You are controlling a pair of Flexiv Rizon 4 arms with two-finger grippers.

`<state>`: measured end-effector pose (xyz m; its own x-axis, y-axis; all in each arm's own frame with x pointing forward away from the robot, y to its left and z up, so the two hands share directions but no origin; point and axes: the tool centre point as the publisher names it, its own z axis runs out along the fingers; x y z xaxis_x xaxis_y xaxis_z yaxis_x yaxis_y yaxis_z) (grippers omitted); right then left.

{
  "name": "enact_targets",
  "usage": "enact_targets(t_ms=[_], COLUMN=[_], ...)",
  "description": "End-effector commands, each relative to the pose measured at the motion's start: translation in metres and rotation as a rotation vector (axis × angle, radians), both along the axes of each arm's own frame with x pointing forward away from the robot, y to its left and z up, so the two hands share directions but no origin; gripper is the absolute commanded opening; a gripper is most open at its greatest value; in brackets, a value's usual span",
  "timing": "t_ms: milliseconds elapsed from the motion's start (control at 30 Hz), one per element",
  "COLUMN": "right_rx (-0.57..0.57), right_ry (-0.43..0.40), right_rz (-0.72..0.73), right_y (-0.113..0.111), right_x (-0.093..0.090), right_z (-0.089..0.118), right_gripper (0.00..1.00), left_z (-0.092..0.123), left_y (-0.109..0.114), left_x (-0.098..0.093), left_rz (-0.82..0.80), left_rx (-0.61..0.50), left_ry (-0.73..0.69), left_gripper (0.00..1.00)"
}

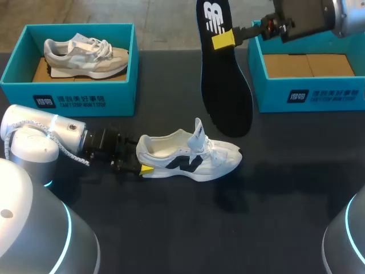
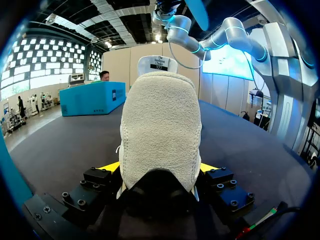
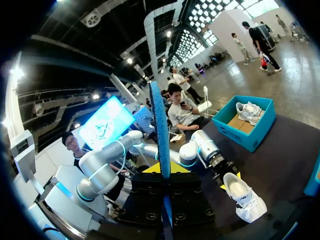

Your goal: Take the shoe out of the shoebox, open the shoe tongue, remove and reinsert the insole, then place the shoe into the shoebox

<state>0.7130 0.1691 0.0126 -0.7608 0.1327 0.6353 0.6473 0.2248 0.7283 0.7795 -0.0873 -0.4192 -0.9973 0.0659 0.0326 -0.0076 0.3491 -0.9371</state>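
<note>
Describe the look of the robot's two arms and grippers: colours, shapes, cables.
Left arm and right arm: rounded silver-grey shells with cyan rings; a white braided cable loops on the left. Left gripper and right gripper: blocky black bolted bodies, yellow fingertips.

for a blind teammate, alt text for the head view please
The right end effector holds up a black insole; the left end effector grips a white shoe by its heel. Behind, a teal box holds a grey shoe.

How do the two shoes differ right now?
The grey shoe lies in the left shoebox; the white shoe stands on the table. The grey shoe is untouched; the white shoe's heel is clamped by the left pincer. Both are sneakers, toes pointing right.
</note>
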Motion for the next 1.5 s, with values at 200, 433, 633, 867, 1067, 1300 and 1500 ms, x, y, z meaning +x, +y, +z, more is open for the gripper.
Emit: enact_targets(t_ms=[200, 433, 633, 867, 1067, 1300, 1500], right_rx=[0.039, 0.055, 0.039, 0.038, 0.042, 0.041, 0.037], right_ry=[0.026, 0.122, 0.17, 0.179, 0.174, 0.172, 0.17], right_rz=[-0.033, -0.04, -0.044, -0.049, -0.042, -0.043, -0.042], right_y=[-0.003, -0.002, -0.002, 0.003, 0.011, 0.013, 0.012], right_x=[-0.006, -0.023, -0.039, -0.052, -0.057, -0.054, -0.052], right_z=[-0.001, 0.011, 0.025, 0.031, 0.03, 0.024, 0.023], right_gripper=[0.0, 0.0, 0.0, 0.0, 0.0, 0.0, 0.0], left_z=[-0.003, -0.003, -0.003, -0.003, -0.003, -0.003, -0.003], left_y=[0.001, 0.001, 0.001, 0.001, 0.001, 0.001, 0.001], left_x=[0.0, 0.0, 0.0, 0.0, 0.0, 0.0, 0.0], left_rz=[0.0, 0.0, 0.0, 0.0, 0.0, 0.0, 0.0], left_rx=[0.0, 0.0, 0.0, 0.0, 0.0, 0.0, 0.0], left_ry=[0.0, 0.0, 0.0, 0.0, 0.0, 0.0, 0.0], left_gripper=[0.0, 0.0, 0.0, 0.0, 0.0, 0.0, 0.0])
